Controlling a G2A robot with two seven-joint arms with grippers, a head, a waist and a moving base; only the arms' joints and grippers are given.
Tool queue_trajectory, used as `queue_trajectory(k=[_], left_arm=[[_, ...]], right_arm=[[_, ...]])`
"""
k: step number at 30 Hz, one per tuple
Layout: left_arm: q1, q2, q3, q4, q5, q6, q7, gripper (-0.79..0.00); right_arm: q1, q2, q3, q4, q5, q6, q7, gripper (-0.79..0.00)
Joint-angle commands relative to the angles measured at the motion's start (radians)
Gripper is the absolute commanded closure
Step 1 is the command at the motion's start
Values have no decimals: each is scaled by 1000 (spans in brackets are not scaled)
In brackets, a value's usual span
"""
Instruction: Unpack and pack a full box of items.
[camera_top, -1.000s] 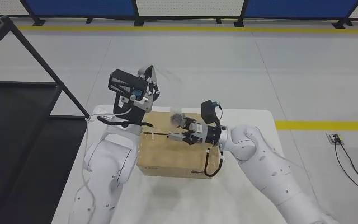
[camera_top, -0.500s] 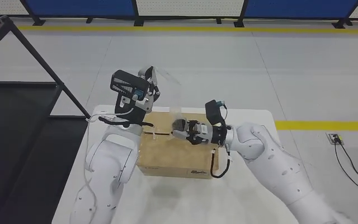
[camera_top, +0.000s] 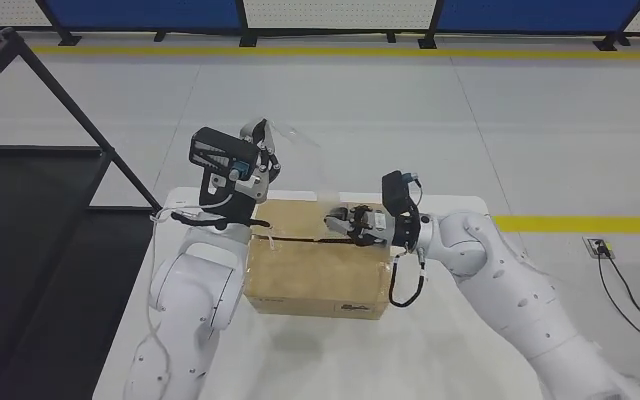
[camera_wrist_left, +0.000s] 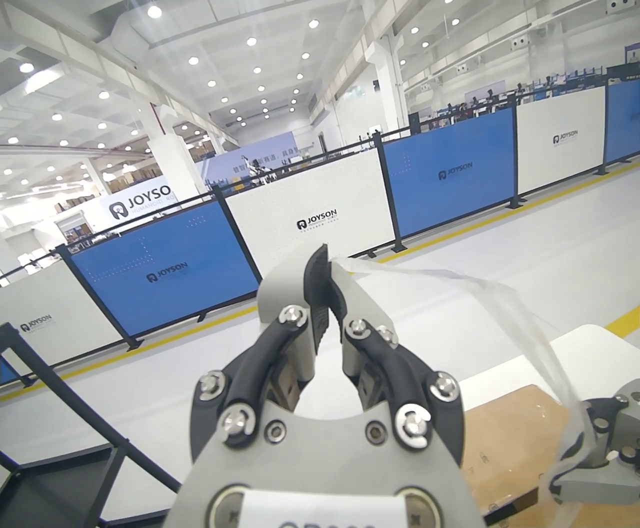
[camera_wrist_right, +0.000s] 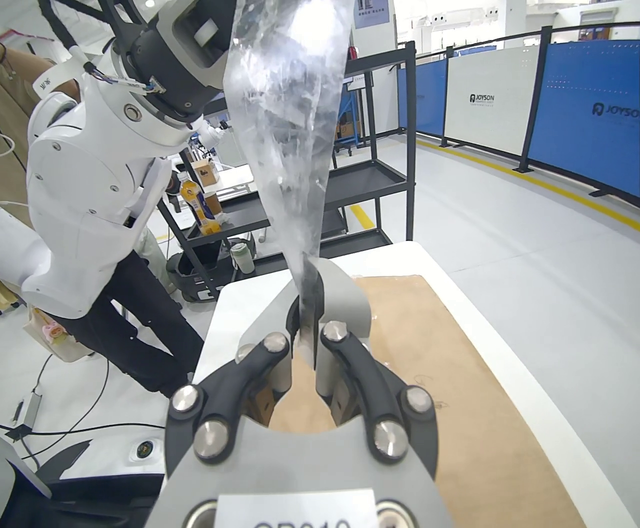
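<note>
The box (camera_top: 315, 268) sits on the counter (camera_top: 440, 345) before me. Over its far edge my right claw (camera_wrist_right: 309, 295) is clamped on one end of a clear bag (camera_wrist_right: 280, 125). My left claw (camera_wrist_left: 327, 280), raised beyond, pinches the other end.

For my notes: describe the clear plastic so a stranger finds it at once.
A brown cardboard box sits on the white table. Above it, a clear plastic film stretches between the left tool and the right tool. It alone is transparent.
</note>
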Motion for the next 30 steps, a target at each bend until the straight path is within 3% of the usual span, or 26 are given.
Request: queue_trajectory(k=[1,2,3,4,15,22,28,30], left_arm=[[3,0,-3,-1,-3,5,-5,0],[5,-1,-5,-2,-3,8,-9,-3],[7,-1,-6,-3,-5,13,-15,-357],[10,-2,-8,-5,-10,25,-21,-785],[27,-4,-54,-4,-36,84,-30,-785],[73,-4,-114,-9,-98,133,-34,-785],[127,-8,-197,-16,-253,222,-69,-785],[146,-8,-225,-19,-299,239,-76,-785]], right_arm=[[0,0,13,-6,-29,28,-8,0],[-3,1,21,-15,-44,46,-15,0],[-6,2,29,-25,-61,66,-21,0],[-10,3,39,-37,-83,95,-26,0],[-105,32,146,-259,-302,355,-2,0],[-142,47,185,-444,-524,555,164,0],[-179,52,159,-625,-893,780,351,0],[-179,52,159,-625,-893,780,351,0]])
